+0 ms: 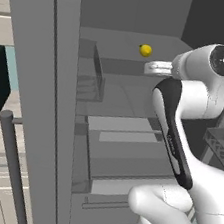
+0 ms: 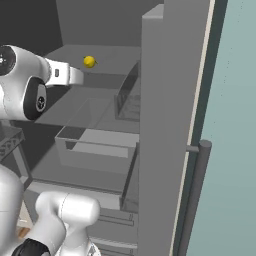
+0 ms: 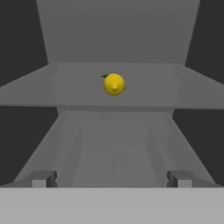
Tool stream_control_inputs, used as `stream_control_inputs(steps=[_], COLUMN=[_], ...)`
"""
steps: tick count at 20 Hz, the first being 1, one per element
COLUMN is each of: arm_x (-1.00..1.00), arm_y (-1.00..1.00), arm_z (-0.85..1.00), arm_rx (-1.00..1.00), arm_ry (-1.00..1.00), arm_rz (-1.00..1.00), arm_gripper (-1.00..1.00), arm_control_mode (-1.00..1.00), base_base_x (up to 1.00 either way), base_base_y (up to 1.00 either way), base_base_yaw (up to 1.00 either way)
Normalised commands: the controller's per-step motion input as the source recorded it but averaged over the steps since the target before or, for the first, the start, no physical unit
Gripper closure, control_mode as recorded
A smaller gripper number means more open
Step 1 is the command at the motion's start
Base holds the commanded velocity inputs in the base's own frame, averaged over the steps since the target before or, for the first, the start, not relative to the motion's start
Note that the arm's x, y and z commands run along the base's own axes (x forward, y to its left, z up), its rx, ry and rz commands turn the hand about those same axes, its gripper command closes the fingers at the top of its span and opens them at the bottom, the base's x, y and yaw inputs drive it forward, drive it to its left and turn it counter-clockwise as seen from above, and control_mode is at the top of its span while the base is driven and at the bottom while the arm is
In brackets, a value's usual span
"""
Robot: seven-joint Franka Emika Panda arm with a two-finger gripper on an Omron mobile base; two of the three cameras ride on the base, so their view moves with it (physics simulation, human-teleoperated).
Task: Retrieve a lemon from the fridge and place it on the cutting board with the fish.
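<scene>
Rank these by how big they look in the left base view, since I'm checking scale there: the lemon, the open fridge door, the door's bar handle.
1. Fridge door, largest, though nearest the camera.
2. Bar handle.
3. Lemon, smallest, and farthest back.

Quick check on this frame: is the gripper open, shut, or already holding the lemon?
Gripper: open and holding nothing; its fingertips stand wide apart, aimed at the lemon, which sits apart on a fridge shelf ahead.

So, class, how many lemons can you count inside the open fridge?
1. The lemon sits alone on an upper fridge shelf, ahead of the open fingers. Others may be hidden.
</scene>
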Motion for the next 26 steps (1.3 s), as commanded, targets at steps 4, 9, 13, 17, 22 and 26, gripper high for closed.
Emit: stream_control_inputs(steps=[4, 9, 13, 17, 22, 26], arm_x=[0.3, 0.26, 0.34, 0.27, 0.32, 0.68], arm_y=[0.0, 0.0, 0.0, -0.02, -0.08, 0.0], arm_z=[0.01, 0.11, 0.07, 0.0, -0.01, 0.0], arm_rx=[0.0, 0.0, 0.0, 0.0, 0.0, 0.0], arm_ry=[-0.01, -0.02, 0.0, 0.01, 0.01, 0.0], arm_rz=[0.0, 0.0, -0.04, -0.04, -0.08, 0.0], arm_gripper=[-1.0, -1.0, -1.0, -1.0, -1.0, -1.0], arm_control_mode=[-1.0, -1.0, -1.0, -1.0, -1.0, -1.0], base_base_x=[0.0, 0.0, 0.0, 0.0, 0.0, 0.0], base_base_y=[0.0, 0.0, 0.0, 0.0, 0.0, 0.0], base_base_yaw=[0.0, 0.0, 0.0, 0.0, 0.0, 0.0])
